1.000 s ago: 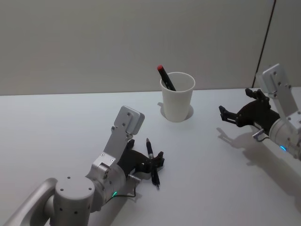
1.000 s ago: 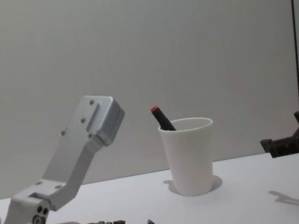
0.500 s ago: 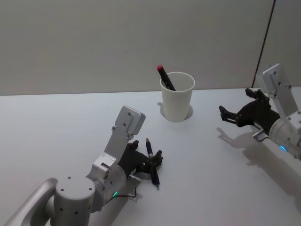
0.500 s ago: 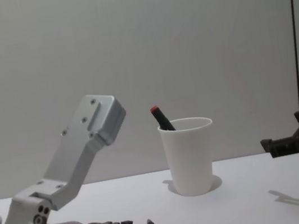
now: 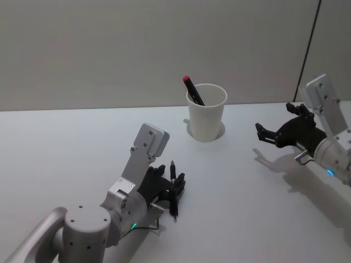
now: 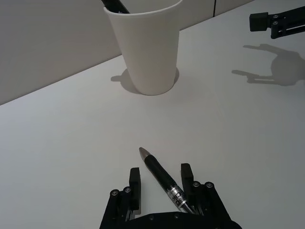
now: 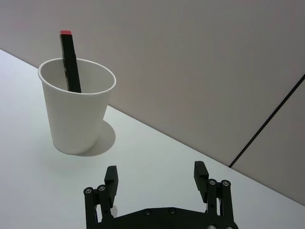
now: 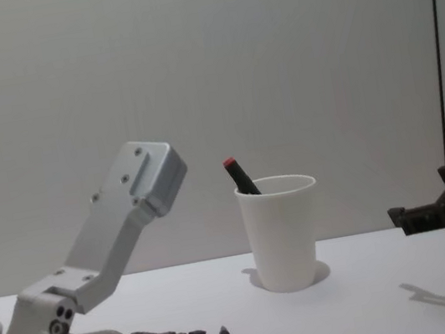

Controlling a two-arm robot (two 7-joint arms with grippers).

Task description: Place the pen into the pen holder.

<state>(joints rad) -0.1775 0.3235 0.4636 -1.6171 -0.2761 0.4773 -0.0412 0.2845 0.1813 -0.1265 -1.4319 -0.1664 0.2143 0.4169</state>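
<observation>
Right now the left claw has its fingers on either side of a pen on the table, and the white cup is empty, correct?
Not empty: the head view shows a black red-tipped marker standing in the white cup. The rest holds: the left claw has its fingers on either side of the pen on the table.

No text, brand, number or sign reads anywhere: the paper cup (image 5: 207,118) shows a plain white wall, and the silver band on the pen (image 6: 163,177) on the table bears small dark marks, too fine to make out as letters.
</observation>
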